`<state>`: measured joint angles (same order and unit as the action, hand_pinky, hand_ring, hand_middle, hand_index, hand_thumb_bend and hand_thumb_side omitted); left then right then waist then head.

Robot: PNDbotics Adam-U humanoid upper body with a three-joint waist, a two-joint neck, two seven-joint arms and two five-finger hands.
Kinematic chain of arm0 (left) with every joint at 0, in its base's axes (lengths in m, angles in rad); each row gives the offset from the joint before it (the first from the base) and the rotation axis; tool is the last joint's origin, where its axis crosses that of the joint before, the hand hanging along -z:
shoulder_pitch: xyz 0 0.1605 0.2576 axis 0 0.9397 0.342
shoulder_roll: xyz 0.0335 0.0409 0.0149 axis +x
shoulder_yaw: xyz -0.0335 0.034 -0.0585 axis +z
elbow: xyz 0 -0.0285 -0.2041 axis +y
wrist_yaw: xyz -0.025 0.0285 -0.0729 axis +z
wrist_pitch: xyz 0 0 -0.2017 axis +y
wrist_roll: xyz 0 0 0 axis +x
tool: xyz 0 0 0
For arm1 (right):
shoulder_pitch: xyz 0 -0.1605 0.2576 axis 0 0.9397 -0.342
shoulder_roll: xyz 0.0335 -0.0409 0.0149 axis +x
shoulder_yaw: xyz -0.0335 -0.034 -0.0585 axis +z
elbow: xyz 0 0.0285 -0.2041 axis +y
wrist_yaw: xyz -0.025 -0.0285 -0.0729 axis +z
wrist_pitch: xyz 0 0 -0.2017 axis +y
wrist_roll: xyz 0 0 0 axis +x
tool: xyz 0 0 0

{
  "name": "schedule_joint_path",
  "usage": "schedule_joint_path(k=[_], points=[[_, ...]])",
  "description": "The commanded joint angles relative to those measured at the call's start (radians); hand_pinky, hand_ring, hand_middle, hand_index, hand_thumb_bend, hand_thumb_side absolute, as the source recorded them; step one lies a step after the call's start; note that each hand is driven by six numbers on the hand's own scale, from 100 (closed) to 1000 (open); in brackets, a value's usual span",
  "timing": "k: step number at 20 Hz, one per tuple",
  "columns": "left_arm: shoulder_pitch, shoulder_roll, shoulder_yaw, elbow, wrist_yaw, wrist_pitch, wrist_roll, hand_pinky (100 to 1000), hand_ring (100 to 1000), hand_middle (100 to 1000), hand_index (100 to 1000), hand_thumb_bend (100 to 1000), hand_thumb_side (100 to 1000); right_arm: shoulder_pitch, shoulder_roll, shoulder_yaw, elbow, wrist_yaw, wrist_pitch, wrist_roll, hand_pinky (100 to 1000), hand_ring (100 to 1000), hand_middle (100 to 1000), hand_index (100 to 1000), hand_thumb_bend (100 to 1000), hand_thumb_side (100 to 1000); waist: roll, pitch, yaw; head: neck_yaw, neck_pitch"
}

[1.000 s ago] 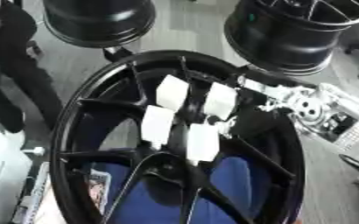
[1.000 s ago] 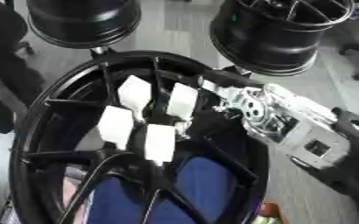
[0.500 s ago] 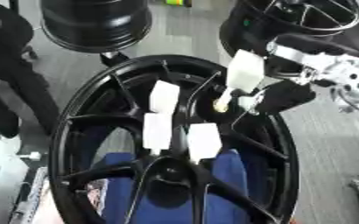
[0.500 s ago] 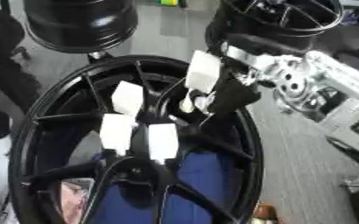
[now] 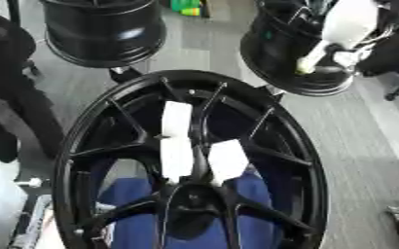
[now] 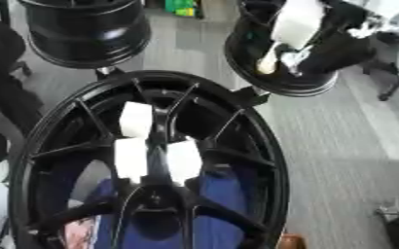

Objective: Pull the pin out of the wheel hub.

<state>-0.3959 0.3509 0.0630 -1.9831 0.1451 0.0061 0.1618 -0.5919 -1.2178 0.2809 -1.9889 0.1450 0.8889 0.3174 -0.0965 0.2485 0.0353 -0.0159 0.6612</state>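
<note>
— Lifted since a second ago: large white pin with a cream tip (image 6: 286, 30), formerly down among the spokes beside the other blocks, now up at the top right and well clear of the hub.

— Nearest the camera?

— Big glossy black spoked wheel hub (image 5: 194, 160), lying askew over something blue (image 5: 126, 194) showing between the lower spokes. Three white rectangular pins (image 5: 179, 146) left in the gaps near the centre: one higher up, two side by side just below it.

— And the right robot hand (image 6: 322, 46)?

— Silver and black, at the upper right, curled round the lifted white pin, with the cream tip pointing down and to the left, in front of the far rim.

— Left robot hand?

— Nowhere in either view.

— Farther back?

— Grey floor (image 5: 356, 136) right of the hub. Beyond it, two more black wheel rims, one at the upper left (image 5: 105, 31), another at the upper right (image 5: 280, 53) behind the raised pin. Something green and yellow (image 5: 184, 7) between them at the top edge.
</note>
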Motion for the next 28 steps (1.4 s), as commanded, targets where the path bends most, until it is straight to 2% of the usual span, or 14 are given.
schedule_joint_path(k=[1,5,8,9,10,12,14,17,20,21,26,28], points=[[-0.016,0.027,0.016,-0.017,-0.007,-0.003,0.011,689,736,518,807,100,716,0.132,-0.126,-0.143,-0.011,-0.071,0.018,-0.084,815,755,536,613,100,281,0.006,-0.01,-0.007,0.017,-0.02],[-0.015,0.029,0.025,-0.017,-0.011,-0.006,0.022,688,736,518,807,100,717,0.368,-0.138,-0.253,-0.006,-0.189,0.018,-0.241,827,779,587,660,100,310,0.013,-0.003,-0.019,0.034,-0.029],[-0.011,0.032,0.029,-0.017,-0.014,-0.005,0.027,688,737,517,807,100,719,0.491,-0.112,-0.297,0.024,-0.261,0.018,-0.353,834,804,625,695,100,335,0.015,0.001,-0.023,0.042,-0.032],[-0.01,0.032,0.031,-0.017,-0.014,-0.005,0.029,688,737,517,807,100,719,0.523,-0.101,-0.305,0.031,-0.287,0.018,-0.376,853,840,699,759,100,325,0.015,0.002,-0.024,0.044,-0.033],[-0.01,0.032,0.033,-0.017,-0.014,-0.005,0.031,688,737,517,807,100,719,0.555,-0.088,-0.31,0.031,-0.311,0.018,-0.385,872,868,765,825,100,204,0.016,0.003,-0.026,0.047,-0.033],[-0.01,0.033,0.034,-0.017,-0.015,-0.006,0.033,688,737,517,807,100,719,0.6,-0.07,-0.321,0.018,-0.327,0.018,-0.382,901,924,856,894,110,387,0.016,0.004,-0.027,0.052,-0.032],[-0.011,0.032,0.035,-0.017,-0.016,-0.006,0.034,689,737,517,807,100,718,0.628,-0.056,-0.335,0.013,-0.307,0.018,-0.369,915,954,896,926,137,393,0.017,0.003,-0.029,0.057,-0.032],[-0.01,0.031,0.035,-0.017,-0.017,-0.007,0.034,689,737,517,807,100,719,0.637,-0.045,-0.36,0.036,-0.259,0.018,-0.341,915,955,898,930,149,371,0.017,0.001,-0.033,0.059,-0.032],[-0.008,0.03,0.035,-0.017,-0.017,-0.006,0.035,689,737,517,807,100,719,0.626,-0.036,-0.383,0.051,-0.218,0.018,-0.319,913,948,890,924,116,316,0.018,-0.001,-0.035,0.06,-0.031],[-0.007,0.03,0.035,-0.017,-0.017,-0.006,0.035,689,737,517,807,100,719,0.62,-0.034,-0.391,0.051,-0.208,0.018,-0.316,910,942,884,919,102,266,0.018,-0.001,-0.036,0.061,-0.03],[-0.007,0.029,0.035,-0.017,-0.016,-0.007,0.034,689,737,517,807,100,719,0.579,-0.029,-0.421,0.038,-0.167,0.018,-0.333,894,901,843,890,100,133,0.02,-0.001,-0.038,0.061,-0.027],[-0.008,0.029,0.034,-0.017,-0.016,-0.006,0.034,689,737,517,806,100,718,0.561,-0.03,-0.425,0.024,-0.158,0.018,-0.35,888,884,824,877,100,125,0.022,-0.002,-0.039,0.061,-0.025]])
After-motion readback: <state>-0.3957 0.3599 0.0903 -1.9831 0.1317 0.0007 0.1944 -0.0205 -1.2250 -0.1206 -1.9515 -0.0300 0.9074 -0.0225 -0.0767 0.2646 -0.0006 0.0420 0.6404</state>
